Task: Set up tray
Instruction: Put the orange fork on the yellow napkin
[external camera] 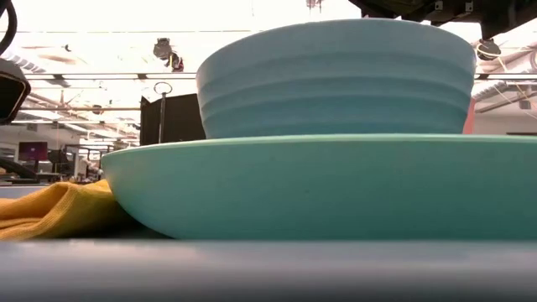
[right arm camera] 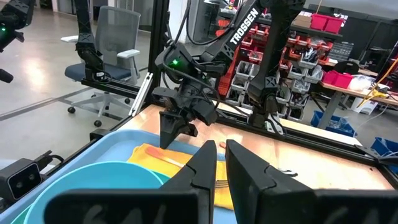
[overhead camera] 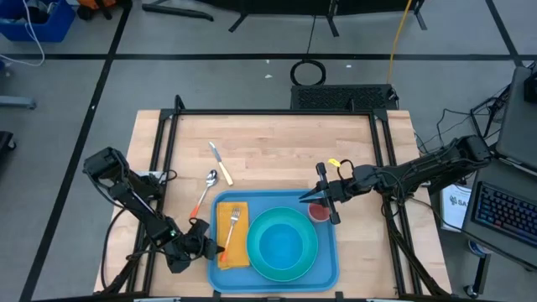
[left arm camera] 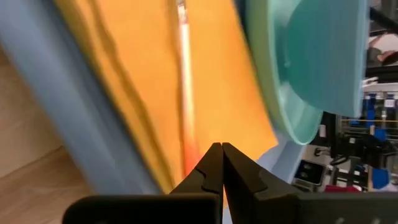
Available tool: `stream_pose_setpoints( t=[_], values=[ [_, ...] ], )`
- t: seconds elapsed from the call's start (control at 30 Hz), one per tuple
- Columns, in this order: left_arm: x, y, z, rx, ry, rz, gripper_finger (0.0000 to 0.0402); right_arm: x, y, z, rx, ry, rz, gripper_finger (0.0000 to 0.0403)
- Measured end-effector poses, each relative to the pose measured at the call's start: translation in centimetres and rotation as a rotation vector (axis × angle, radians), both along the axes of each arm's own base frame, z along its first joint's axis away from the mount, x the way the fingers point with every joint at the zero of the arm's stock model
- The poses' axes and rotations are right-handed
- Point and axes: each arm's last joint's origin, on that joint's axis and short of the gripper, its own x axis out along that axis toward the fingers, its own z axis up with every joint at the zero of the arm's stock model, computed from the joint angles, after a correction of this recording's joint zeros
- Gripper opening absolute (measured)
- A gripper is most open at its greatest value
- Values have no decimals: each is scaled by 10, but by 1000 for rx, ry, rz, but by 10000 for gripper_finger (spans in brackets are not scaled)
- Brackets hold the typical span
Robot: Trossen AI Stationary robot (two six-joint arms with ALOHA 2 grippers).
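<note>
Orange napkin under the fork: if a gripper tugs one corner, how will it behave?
Probably floppy: the orange napkin shows soft folds in the low view. Likely it bunches rather than slides flat. The fork resting on it on the tray would probably shift or slide off.

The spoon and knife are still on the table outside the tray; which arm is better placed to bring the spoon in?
Probably left. The left gripper sits at the tray's left edge, the side where the spoon lies. The right gripper is across the tray by the red cup.

Smooth plastic tray, pale wooden table
</note>
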Motion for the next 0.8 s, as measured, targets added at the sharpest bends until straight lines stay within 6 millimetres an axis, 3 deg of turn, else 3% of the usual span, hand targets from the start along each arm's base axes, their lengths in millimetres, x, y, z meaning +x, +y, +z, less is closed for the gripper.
stream_pose_setpoints(
  t=[0.27, 0.43, 0.57, 0.8],
  values=[
    [10, 18, 21, 183, -97, 16, 10, 0, 0, 0, 0, 0, 0, 29],
    [24, 38, 19, 176, 17, -35, 13, 0, 0, 0, 0, -1, 0, 29],
    [32, 53, 13, 147, 135, -62, 34, 0, 0, 0, 0, 0, 0, 29],
    [40, 61, 18, 157, 166, -78, 92, 0, 0, -1, -2, 6, 0, 29]
  ],
)
